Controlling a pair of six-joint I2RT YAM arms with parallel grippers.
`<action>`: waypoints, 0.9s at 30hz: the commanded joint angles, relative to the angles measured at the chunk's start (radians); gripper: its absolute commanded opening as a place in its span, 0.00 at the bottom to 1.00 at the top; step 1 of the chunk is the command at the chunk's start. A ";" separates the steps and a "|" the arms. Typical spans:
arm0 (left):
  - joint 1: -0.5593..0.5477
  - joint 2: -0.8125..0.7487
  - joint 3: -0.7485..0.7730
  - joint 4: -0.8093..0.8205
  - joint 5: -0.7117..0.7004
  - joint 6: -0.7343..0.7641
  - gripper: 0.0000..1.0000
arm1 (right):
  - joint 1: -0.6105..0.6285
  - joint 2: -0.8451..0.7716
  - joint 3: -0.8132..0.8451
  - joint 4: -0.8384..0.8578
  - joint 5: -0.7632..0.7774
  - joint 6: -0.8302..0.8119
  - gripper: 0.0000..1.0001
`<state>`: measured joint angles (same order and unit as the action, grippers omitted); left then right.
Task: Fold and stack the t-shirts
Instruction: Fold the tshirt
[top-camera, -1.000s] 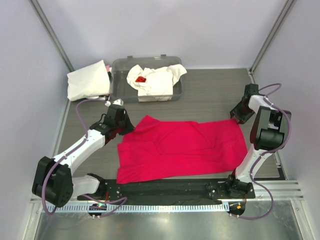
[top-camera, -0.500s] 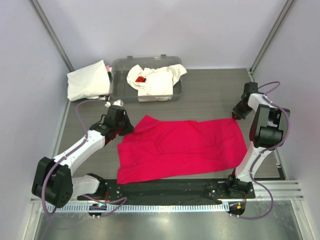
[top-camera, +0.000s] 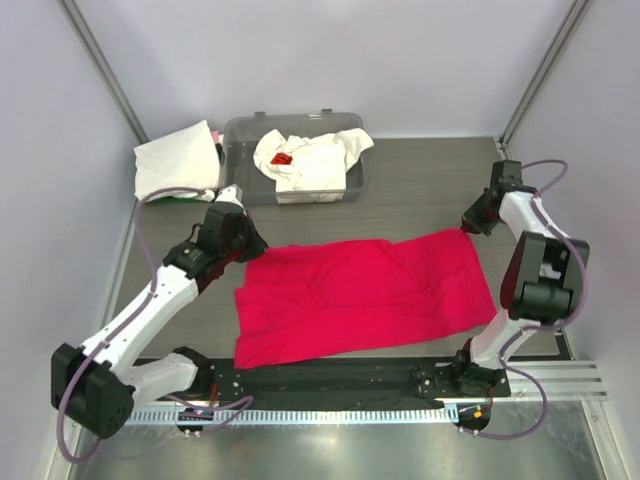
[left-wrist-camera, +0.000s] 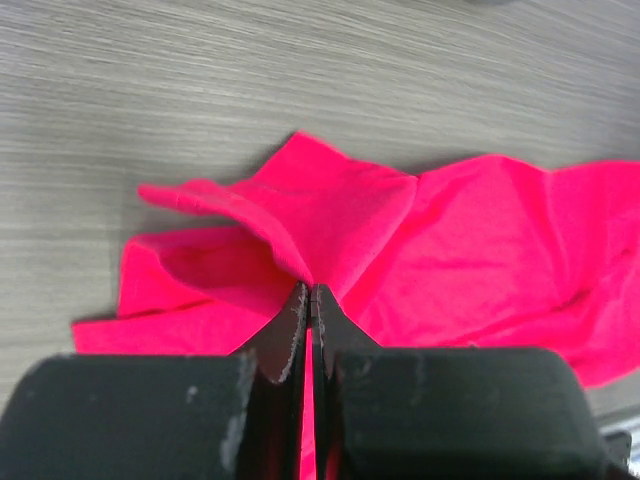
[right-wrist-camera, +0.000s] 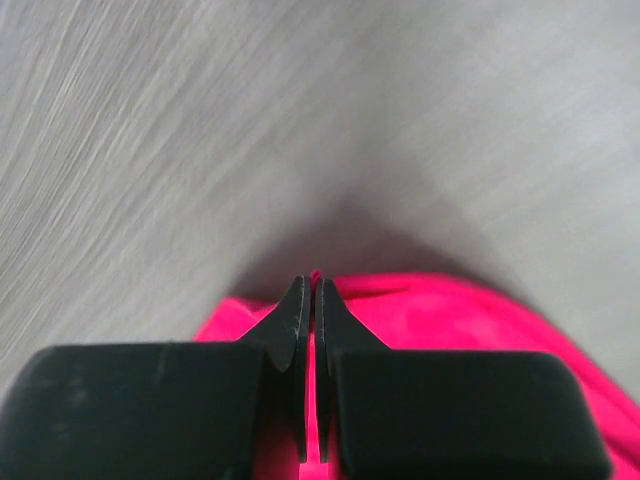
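Note:
The crimson red t-shirt (top-camera: 365, 295) lies spread across the middle of the table. My left gripper (top-camera: 243, 247) is shut on its far left corner; in the left wrist view (left-wrist-camera: 308, 290) the red cloth (left-wrist-camera: 340, 220) rises into the closed jaws. My right gripper (top-camera: 468, 226) is shut on the shirt's far right corner; the right wrist view (right-wrist-camera: 310, 285) shows red cloth (right-wrist-camera: 450, 320) pinched between the jaws. A white t-shirt with a small red mark (top-camera: 310, 160) lies crumpled in the tub. A folded white t-shirt (top-camera: 175, 162) lies at the far left.
The clear grey plastic tub (top-camera: 240, 165) stands at the back centre-left. Grey walls and metal posts close the table on three sides. The arms' black base rail (top-camera: 340, 378) runs along the near edge.
Both grippers have moved with the shirt's far corners. The left corner has gone up, flattening the peak, and the right corner has gone slightly farther back, so the far edge is stretched straighter.

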<state>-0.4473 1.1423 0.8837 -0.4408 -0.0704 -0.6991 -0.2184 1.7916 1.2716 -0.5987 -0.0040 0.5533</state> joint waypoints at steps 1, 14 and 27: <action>-0.070 -0.110 -0.015 -0.101 -0.084 -0.014 0.00 | -0.039 -0.217 -0.101 0.020 -0.031 0.020 0.01; -0.298 -0.426 -0.285 -0.229 -0.233 -0.327 0.00 | -0.206 -0.354 -0.397 0.111 -0.123 0.046 0.01; -0.507 -0.503 -0.425 -0.337 -0.370 -0.629 0.00 | -0.294 -0.448 -0.457 0.106 -0.086 0.086 0.01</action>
<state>-0.9215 0.6460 0.4835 -0.7475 -0.3782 -1.2270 -0.5072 1.3853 0.8227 -0.5163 -0.1055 0.6231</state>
